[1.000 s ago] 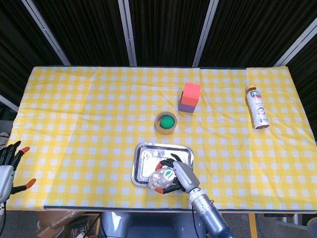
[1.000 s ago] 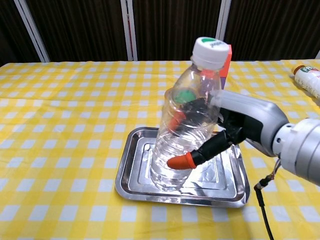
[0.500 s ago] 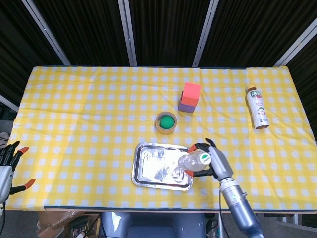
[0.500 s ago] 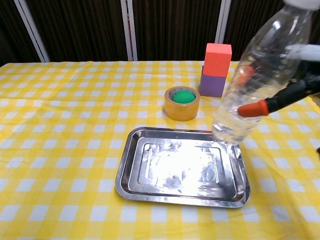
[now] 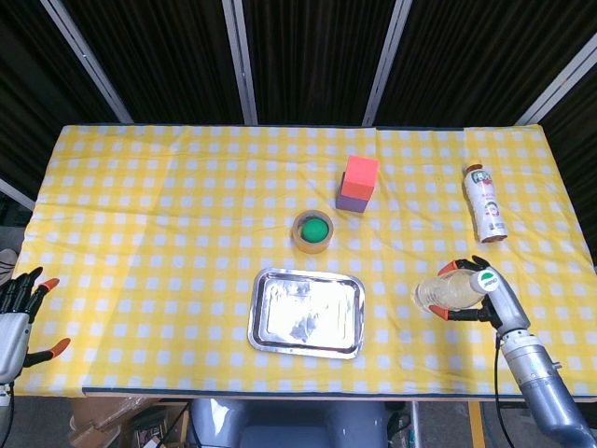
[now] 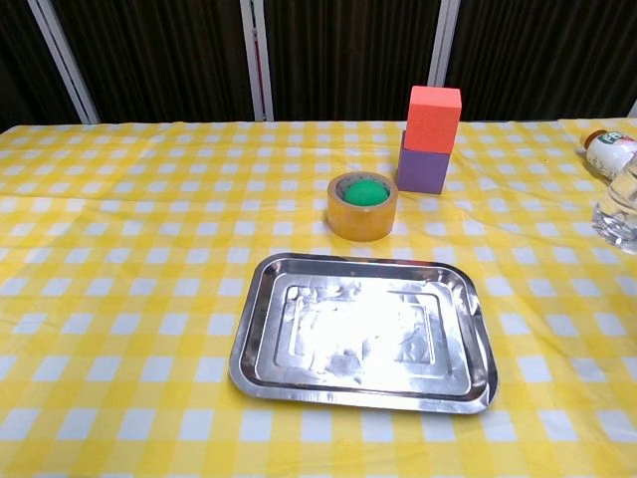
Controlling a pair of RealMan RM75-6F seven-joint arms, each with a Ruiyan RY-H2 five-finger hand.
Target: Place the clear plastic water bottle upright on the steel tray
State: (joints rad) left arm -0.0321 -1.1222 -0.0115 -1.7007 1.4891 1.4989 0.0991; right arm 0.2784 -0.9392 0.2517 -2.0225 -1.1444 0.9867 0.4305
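Steel tray (image 5: pixel 306 314) well apart from bottle (image 5: pixel 448 292)

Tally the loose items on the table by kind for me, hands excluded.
Bottles: 2, clear water bottle held by the right hand, labelled drink bottle lying down
Trays: 1, steel tray
Tape rolls: 1, tape roll
Blocks: 2, red block on purple block
Balls: 1, green ball in the tape roll
Total: 7

A lab test bench: checked yellow tablecloth (image 5: pixel 168 215), dark curtain backdrop (image 5: pixel 308 56), metal frame rails (image 5: pixel 241 61).
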